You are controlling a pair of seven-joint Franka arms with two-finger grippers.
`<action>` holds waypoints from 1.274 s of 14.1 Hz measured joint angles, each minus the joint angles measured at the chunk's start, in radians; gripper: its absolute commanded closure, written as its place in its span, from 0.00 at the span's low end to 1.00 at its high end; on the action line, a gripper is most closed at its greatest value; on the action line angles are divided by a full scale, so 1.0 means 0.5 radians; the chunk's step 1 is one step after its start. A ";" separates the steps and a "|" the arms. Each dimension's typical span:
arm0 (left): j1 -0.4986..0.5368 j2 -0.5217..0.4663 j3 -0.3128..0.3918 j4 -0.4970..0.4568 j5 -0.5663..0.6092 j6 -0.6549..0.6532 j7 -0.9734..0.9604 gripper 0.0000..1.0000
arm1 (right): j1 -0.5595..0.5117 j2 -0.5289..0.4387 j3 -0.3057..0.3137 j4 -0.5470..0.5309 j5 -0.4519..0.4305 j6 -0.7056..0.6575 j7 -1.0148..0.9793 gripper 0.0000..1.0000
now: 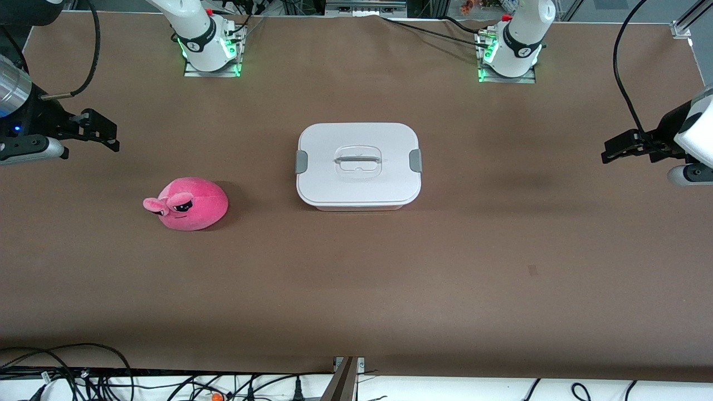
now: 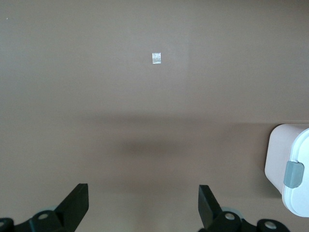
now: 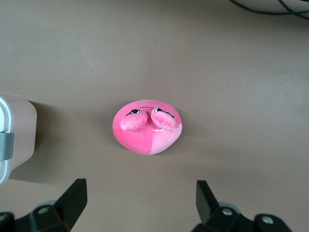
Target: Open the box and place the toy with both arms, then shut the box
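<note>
The box (image 1: 359,165) stands mid-table with its white lid on, grey clips at both ends and a clear handle in the middle. One clipped end of the box (image 2: 292,169) shows in the left wrist view and another end of the box (image 3: 12,140) in the right wrist view. The pink toy (image 1: 189,204) lies on the table toward the right arm's end, nearer the front camera than the box; the toy (image 3: 147,126) also faces the right wrist camera. My left gripper (image 1: 613,151) hangs open and empty over the table's left-arm end. My right gripper (image 1: 108,133) hangs open and empty above the right-arm end.
A brown mat (image 1: 356,289) covers the table. A small pale mark (image 2: 156,58) lies on it. Both arm bases (image 1: 209,50) stand along the table's edge farthest from the front camera. Cables (image 1: 83,379) run past the edge nearest that camera.
</note>
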 measured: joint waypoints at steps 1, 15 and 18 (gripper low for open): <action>0.000 0.000 -0.001 0.000 0.000 0.000 0.000 0.00 | 0.000 0.000 0.000 0.002 0.000 0.000 -0.002 0.00; -0.012 0.014 -0.015 0.032 0.000 -0.011 -0.001 0.00 | -0.004 0.000 -0.012 0.004 0.000 0.000 -0.008 0.00; -0.007 0.034 -0.014 0.032 0.000 -0.013 -0.001 0.00 | -0.004 0.000 -0.012 0.005 0.000 0.000 -0.009 0.00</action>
